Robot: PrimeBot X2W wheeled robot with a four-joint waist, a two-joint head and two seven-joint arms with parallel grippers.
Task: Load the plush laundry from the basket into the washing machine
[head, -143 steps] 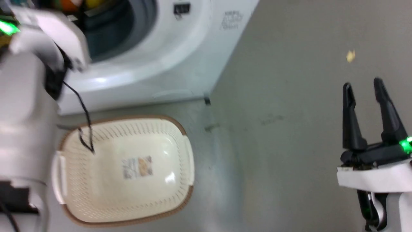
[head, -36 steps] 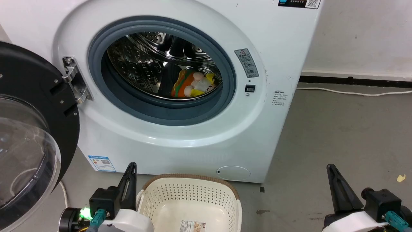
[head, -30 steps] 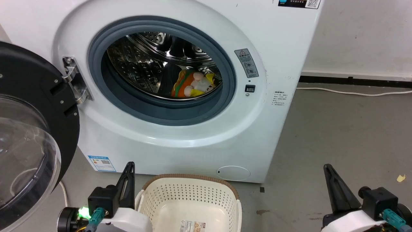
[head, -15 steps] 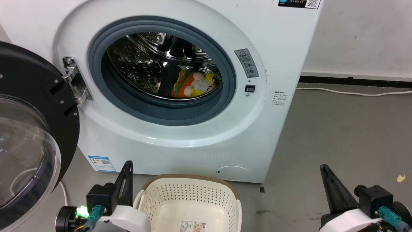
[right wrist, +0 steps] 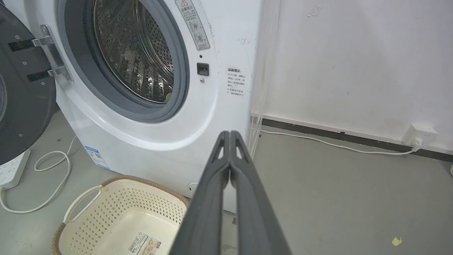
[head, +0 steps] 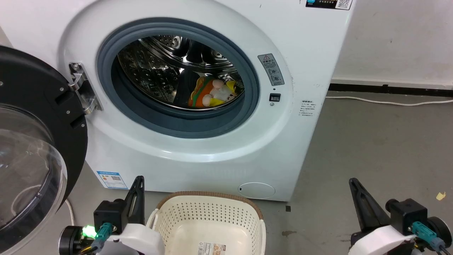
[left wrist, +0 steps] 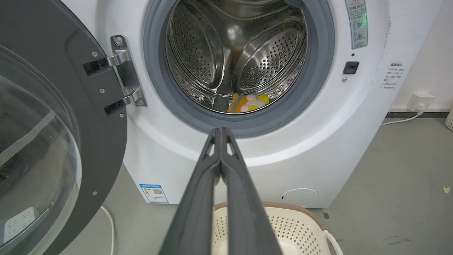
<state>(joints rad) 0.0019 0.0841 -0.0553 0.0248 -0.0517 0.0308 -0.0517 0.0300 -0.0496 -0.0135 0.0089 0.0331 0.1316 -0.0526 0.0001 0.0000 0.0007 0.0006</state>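
Note:
The plush laundry (head: 212, 92), orange, yellow and pale pink, lies at the bottom of the steel drum of the washing machine (head: 212, 152); the left wrist view shows the same doll (left wrist: 247, 103). The round door (head: 32, 141) hangs open to the left. The cream basket (head: 208, 194) stands on the floor before the washer, with just a sticker on its floor. My left gripper (left wrist: 221, 131) is shut on nothing, low and left of the basket (left wrist: 269, 205). My right gripper (right wrist: 230, 134) is shut on nothing, over the floor right of the basket (right wrist: 141, 182).
A white power strip (right wrist: 10, 170) and looped cable (right wrist: 53, 170) lie on the floor under the open door. A wall socket (right wrist: 419, 136) with its cord runs along the skirting at the right. Bare grey floor (head: 371, 141) spreads right of the washer.
The head camera has lifted from the basket to the washer front. My right gripper, open several seconds ago, is now shut. Over the last second both grippers drifted slightly left.

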